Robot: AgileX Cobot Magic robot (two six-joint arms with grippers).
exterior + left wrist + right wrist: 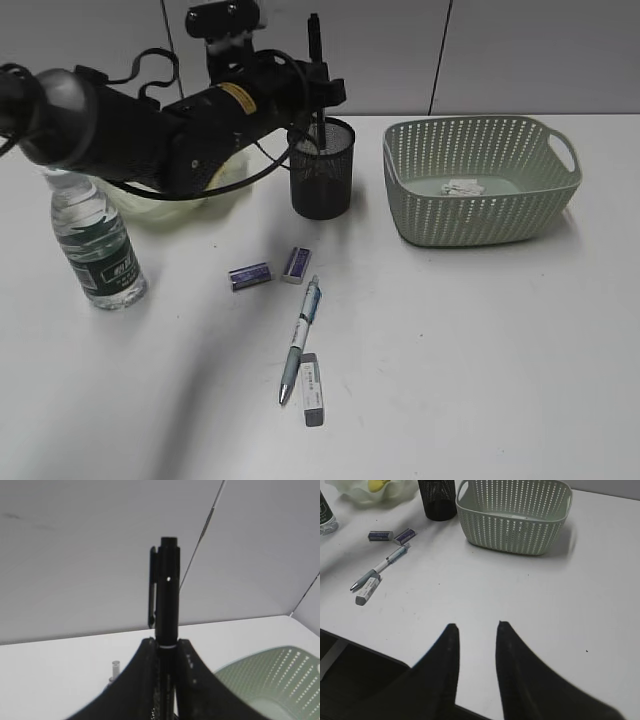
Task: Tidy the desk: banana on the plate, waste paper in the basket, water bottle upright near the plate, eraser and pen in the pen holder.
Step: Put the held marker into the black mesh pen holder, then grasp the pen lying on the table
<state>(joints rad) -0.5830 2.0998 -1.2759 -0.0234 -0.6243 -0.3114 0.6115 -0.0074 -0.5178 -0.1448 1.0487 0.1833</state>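
My left gripper (319, 92) (167, 643) is shut on a black pen (314, 45) (167, 587), held upright with its lower end in the mouth of the black mesh pen holder (322, 170) (437, 500). A blue-and-white pen (300, 338) (382, 566) lies on the desk (480, 350) with three erasers (250, 276) (296, 264) (313, 388) around it. The water bottle (95, 240) stands upright at the left. The banana (377, 485) lies in the plate (180, 207) (350, 492). Waste paper (463, 186) sits in the basket (480, 215) (515, 535). My right gripper (476, 626) is open and empty, over the desk's front part.
My left arm (130, 130) stretches from the left over the plate to the pen holder. The desk's front edge (380, 652) runs just below my right gripper. A grey wall stands behind the desk.
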